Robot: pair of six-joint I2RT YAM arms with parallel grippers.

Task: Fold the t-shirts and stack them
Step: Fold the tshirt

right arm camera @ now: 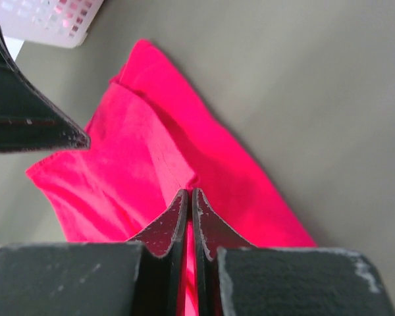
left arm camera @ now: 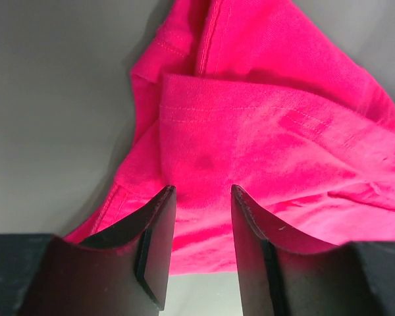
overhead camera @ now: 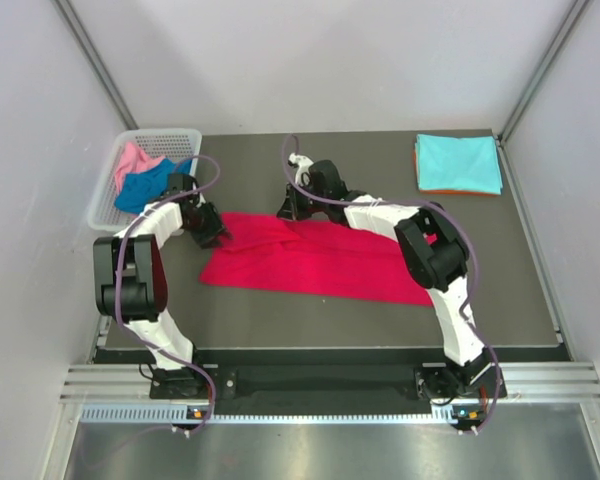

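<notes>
The crimson red t-shirt (overhead camera: 310,258) lies spread across the middle of the table, folded into a long band. My left gripper (overhead camera: 218,232) is at its far left corner; in the left wrist view its jaws (left arm camera: 201,187) stand open over a hemmed fold of the red cloth (left arm camera: 263,131), with nothing pinched. My right gripper (overhead camera: 288,208) is at the shirt's far edge. In the right wrist view it (right arm camera: 189,191) is shut, with a puckered edge of the red cloth (right arm camera: 151,158) pinched at its tips. A folded light turquoise t-shirt (overhead camera: 458,162) lies on an orange one (overhead camera: 460,192).
A white lattice basket (overhead camera: 108,195) at the far left holds a pink shirt (overhead camera: 132,158) and a royal blue shirt (overhead camera: 150,185); its corner (right arm camera: 46,20) shows in the right wrist view. The turquoise and orange stack sits at the far right corner. Walls close in the table.
</notes>
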